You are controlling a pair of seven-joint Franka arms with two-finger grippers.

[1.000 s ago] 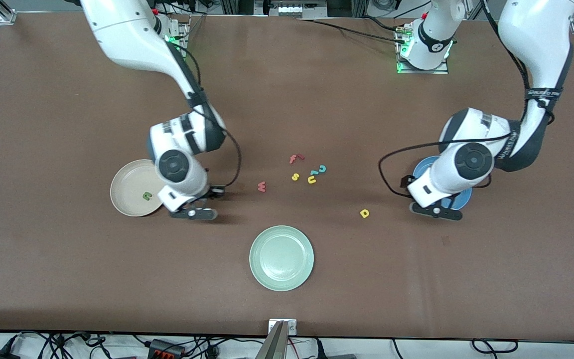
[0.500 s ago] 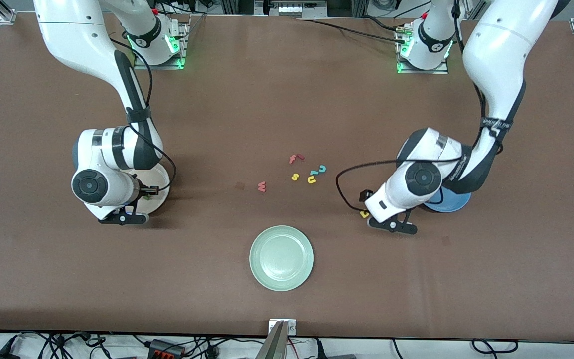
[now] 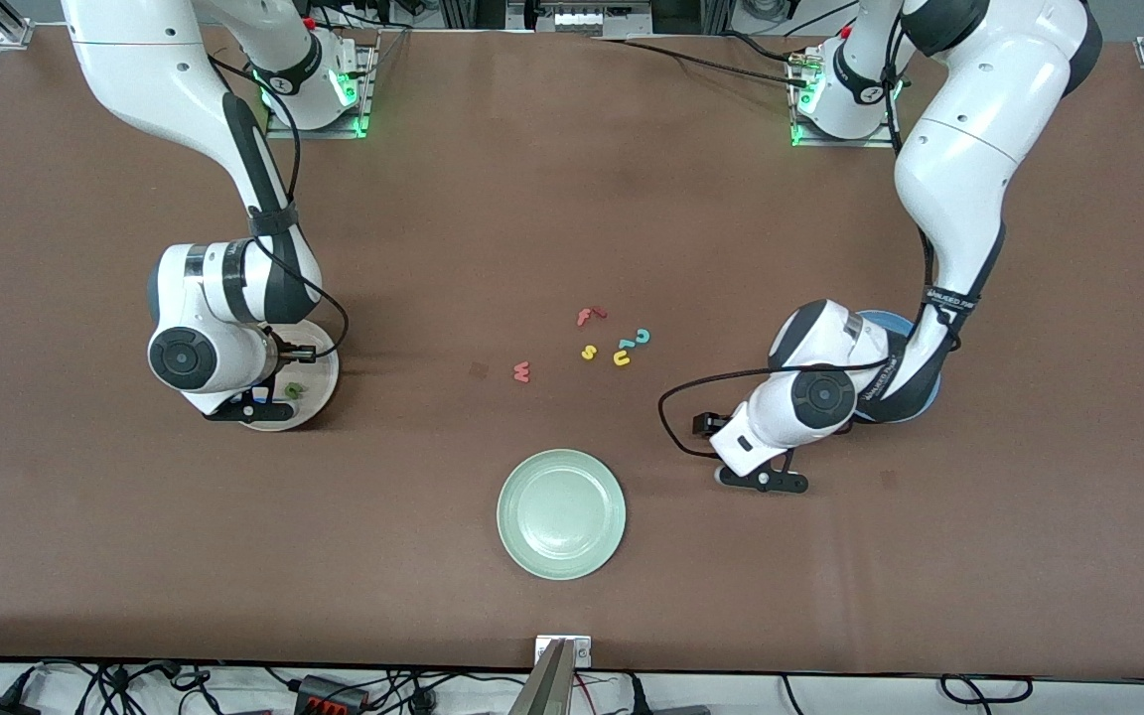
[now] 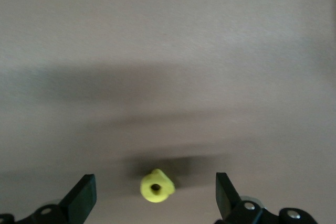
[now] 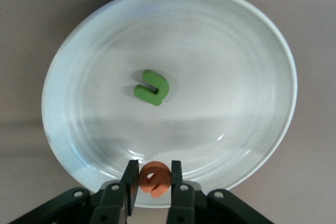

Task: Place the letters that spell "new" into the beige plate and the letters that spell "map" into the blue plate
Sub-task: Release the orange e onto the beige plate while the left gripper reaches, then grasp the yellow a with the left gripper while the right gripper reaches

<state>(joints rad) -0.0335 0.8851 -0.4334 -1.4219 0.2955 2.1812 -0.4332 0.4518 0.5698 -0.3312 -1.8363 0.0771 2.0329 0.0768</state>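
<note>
Both wrist views show what arms hide up front: right gripper (image 5: pixel 153 182) fingers clamp orange e (image 5: pixel 155 178) over beige plate (image 5: pixel 262 51); yellow p (image 4: pixel 156 186) lies between left gripper (image 4: pixel 156 195) fingers, spread apart.

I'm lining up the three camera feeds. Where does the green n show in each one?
Front view: the green n lies in the beige plate, partly under the right arm's wrist.
Right wrist view: the green n sits near the middle of the plate, beyond the right end effector, shut on the orange e.
Left wrist view: not in it.
Shared landmark: the beige plate.
</note>
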